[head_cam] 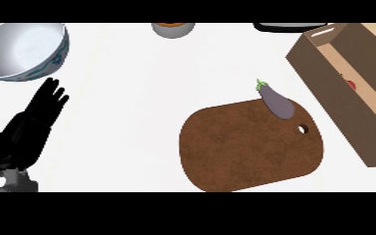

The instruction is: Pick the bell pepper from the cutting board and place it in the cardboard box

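At right edge, cardboard box (332, 74)

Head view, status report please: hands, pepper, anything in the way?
Left hand open, resting at left edge; right hand not in view. Small red thing inside cardboard box, likely the pepper. Eggplant on cutting board edge.

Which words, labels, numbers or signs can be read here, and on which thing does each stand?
None can be read.
The bowl has only a blue pattern on its wall, no letters.
The box, the board and the eggplant bear no text.
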